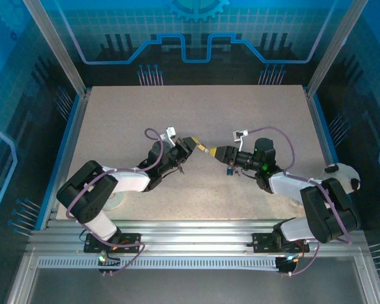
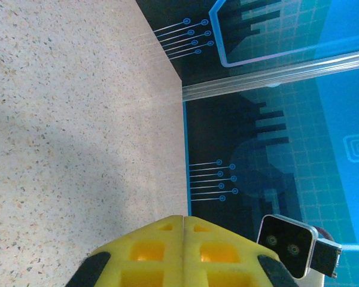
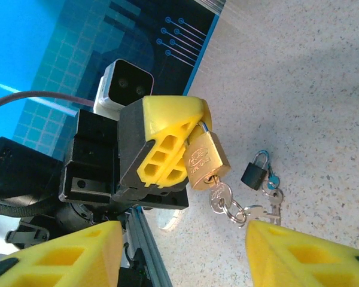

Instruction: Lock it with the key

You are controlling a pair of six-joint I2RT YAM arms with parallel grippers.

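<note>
At the centre of the speckled beige tabletop, the left gripper is clenched on one brass padlock, its yellow fingers pinching the shackle so that the body juts out ahead of them, clear of the table. One silver key sits in the padlock's keyhole. A metal key ring hangs from it and carries a second silver key. Facing it tip to tip from the right, the right gripper stands released, its two yellow fingers spread apart with nothing between them, close to the padlock. On the table just near of the right gripper lies one small black padlock with one blue-headed key beside it. Both arms rise from their bases at the near edge, elbows bent outward, forearms angled inward so the two wrists meet mid-table.
</note>
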